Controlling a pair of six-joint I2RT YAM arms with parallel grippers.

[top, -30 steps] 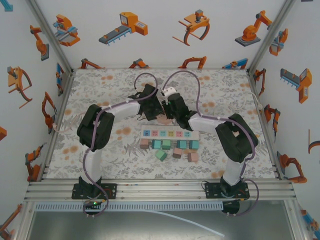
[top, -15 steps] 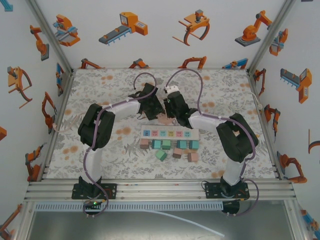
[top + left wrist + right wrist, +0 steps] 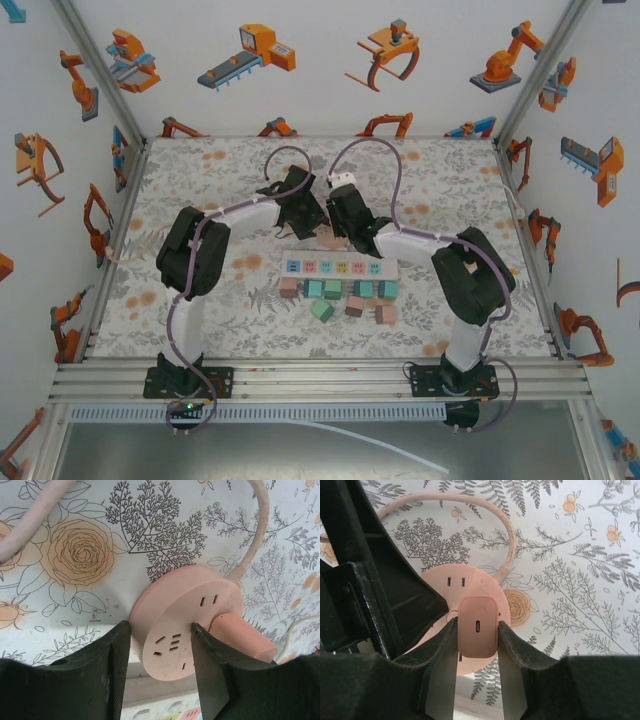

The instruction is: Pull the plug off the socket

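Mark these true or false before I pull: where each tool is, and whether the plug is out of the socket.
1. The right tool is shut on the pink plug. True.
2. The plug is out of the round socket. False: it sits in it.
3. The left tool hangs far from the socket. False: it is right at the socket.
4. The socket's cord is pink. True.
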